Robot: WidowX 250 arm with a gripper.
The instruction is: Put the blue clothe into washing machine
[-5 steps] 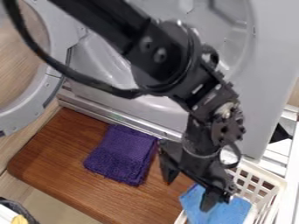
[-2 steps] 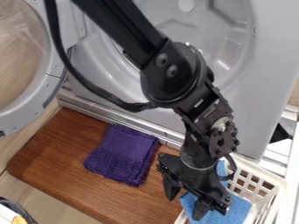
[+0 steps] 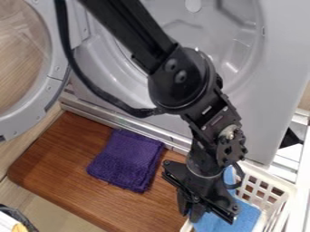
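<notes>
The gripper [image 3: 190,212] hangs at the lower right, over the left edge of the white basket. Its two fingers stand close together, closed on the left part of the blue cloth [image 3: 242,218]. That cloth lies in the basket, partly hidden beneath the gripper, with a strip of it showing behind the wrist. Behind the arm is the washing machine [image 3: 272,86], its round drum opening [image 3: 239,54] uncovered and its door [image 3: 53,86] swung out to the left.
A folded purple cloth [image 3: 127,159] lies on the brown wooden board [image 3: 57,156], left of the gripper. The white basket [image 3: 272,195] stands at the board's right. A dark rimmed object [image 3: 18,215] shows at the lower left corner.
The gripper has moved slightly left over the basket, and its fingers have come together on the blue cloth. The upper arm has shifted right.
</notes>
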